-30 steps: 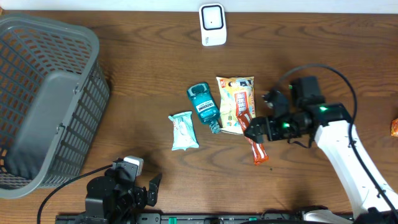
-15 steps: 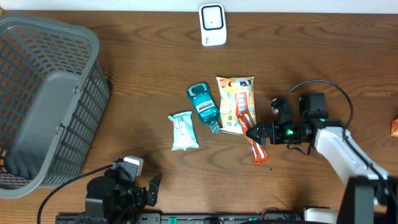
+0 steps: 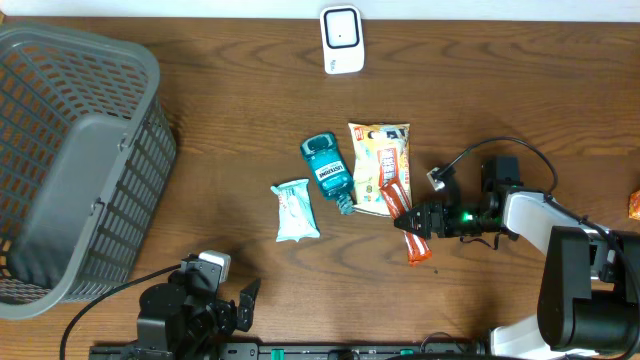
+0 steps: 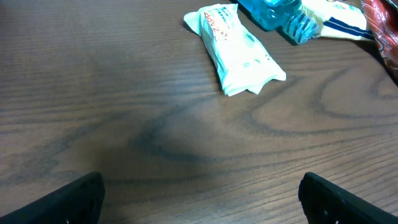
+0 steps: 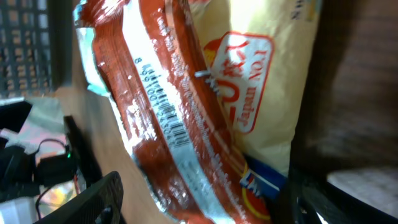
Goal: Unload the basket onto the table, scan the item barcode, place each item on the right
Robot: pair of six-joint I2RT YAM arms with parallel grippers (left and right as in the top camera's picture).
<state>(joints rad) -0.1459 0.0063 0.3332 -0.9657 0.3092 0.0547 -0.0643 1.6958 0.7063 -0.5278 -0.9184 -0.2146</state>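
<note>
Red sausage packet (image 3: 393,195) lies flat, well apart from the white scanner (image 3: 341,40), so its barcode (image 5: 163,102) appears unscanned. The right gripper (image 3: 408,222) straddles it, jaws apart and gripping nothing yet; grasping, lifting and presenting it likely remain.

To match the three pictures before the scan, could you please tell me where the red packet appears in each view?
Overhead: the red packet lies right of centre, slanting down from the yellow snack bag.
Left wrist: the red packet shows only at the top right corner.
Right wrist: the red packet fills the centre left, barcode facing the camera.
Shared landmark: the yellow snack bag, next to it in all three.
</note>
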